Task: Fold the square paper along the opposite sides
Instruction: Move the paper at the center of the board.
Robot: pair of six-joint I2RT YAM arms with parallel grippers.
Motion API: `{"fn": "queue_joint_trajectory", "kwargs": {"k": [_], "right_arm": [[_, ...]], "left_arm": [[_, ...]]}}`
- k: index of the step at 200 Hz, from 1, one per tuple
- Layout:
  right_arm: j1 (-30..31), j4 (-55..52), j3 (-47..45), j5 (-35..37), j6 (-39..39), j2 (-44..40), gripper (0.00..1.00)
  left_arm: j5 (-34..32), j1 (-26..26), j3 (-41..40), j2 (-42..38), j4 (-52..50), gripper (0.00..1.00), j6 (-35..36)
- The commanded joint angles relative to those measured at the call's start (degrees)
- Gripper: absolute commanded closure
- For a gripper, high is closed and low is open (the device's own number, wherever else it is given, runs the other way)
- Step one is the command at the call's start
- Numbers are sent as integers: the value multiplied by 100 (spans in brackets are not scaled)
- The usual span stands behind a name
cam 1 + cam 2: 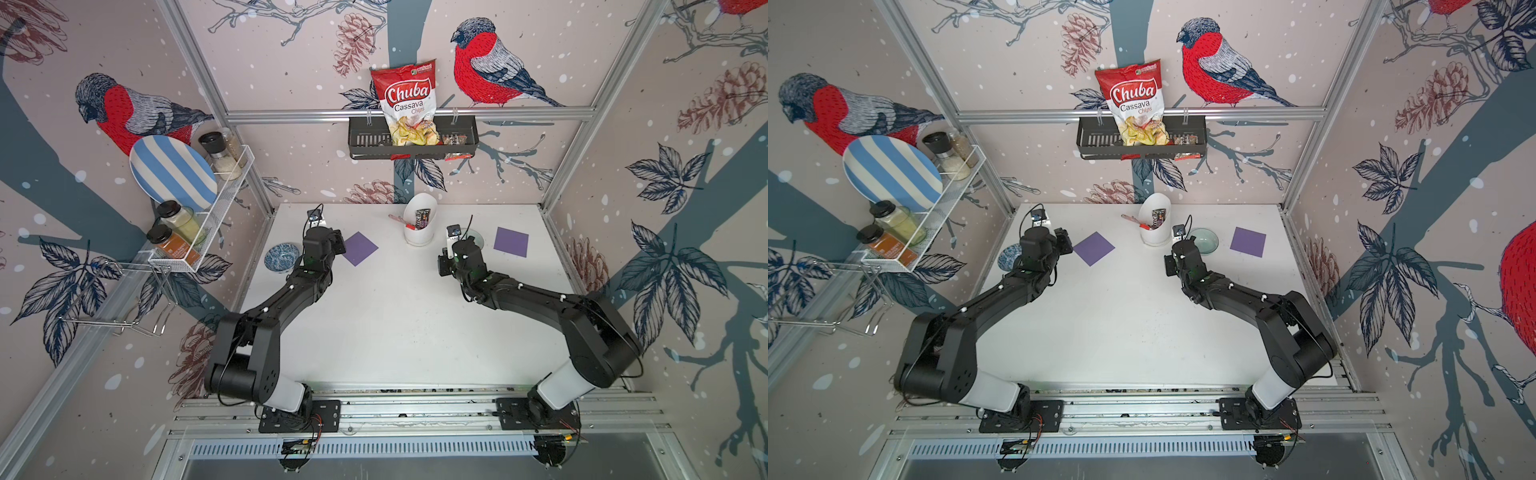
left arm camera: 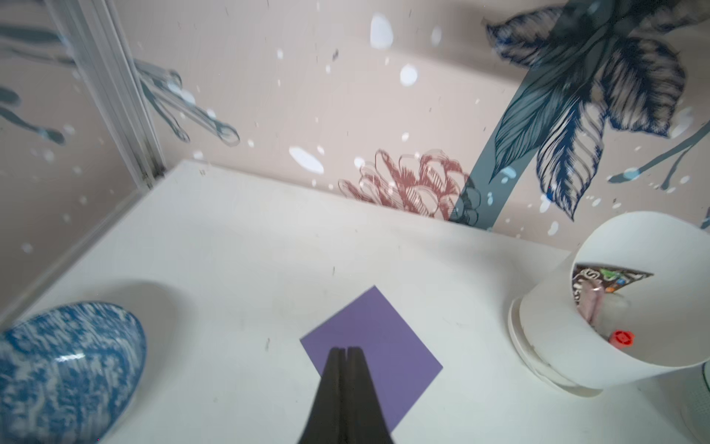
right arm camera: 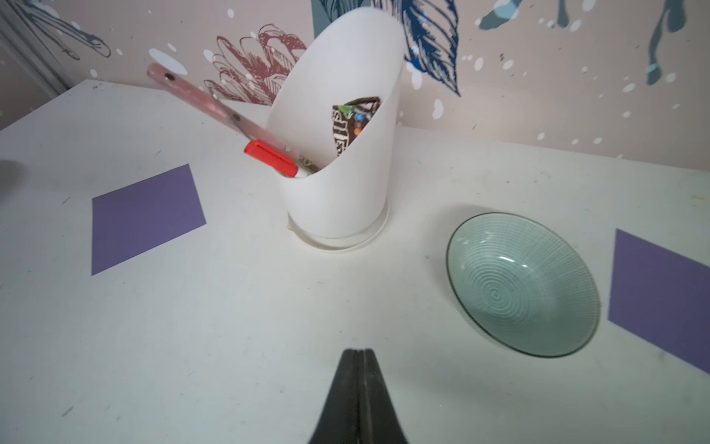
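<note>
A: On the far half of the white table (image 1: 395, 332), the right gripper (image 3: 359, 351) hangs over bare surface, jaws pressed flat together.
B: And the left gripper (image 2: 346, 350)?
A: Jaws clamped together too, tips right over the near corner of the left purple square (image 2: 384, 330). Touching or not, I can't tell. That sheet lies flat, unfolded.
B: Blue patterned bowl (image 1: 281, 257) just beside that arm.
A: Across the table, a pale green bowl (image 3: 522, 284), then the right purple square (image 1: 511, 242), flat, apart from both grippers.
B: Between the squares, further back, the white holder (image 1: 420, 226) with a red-capped marker (image 3: 271, 158) and a candy packet (image 3: 351, 123).
A: On the back wall, a chips bag (image 1: 409, 104) stands in a black basket (image 1: 370, 139).
</note>
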Motion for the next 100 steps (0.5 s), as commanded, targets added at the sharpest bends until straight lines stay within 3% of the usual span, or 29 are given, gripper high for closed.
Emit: {"fn": "queue_joint_trajectory", "kwargs": {"k": [1,72,100], "right_arm": [[132,-381,252,-684,492,229,100],[292,-239,416,-1448,738,710,100],[284,-234,400,-1566,782,811,100]], "left_arm": [[836,-16,581,629,-999,100,-906],[1221,-25,3098,2981,-2136,100,-1142],[1570,35,3723,3684,-2261,100,-1361]]}}
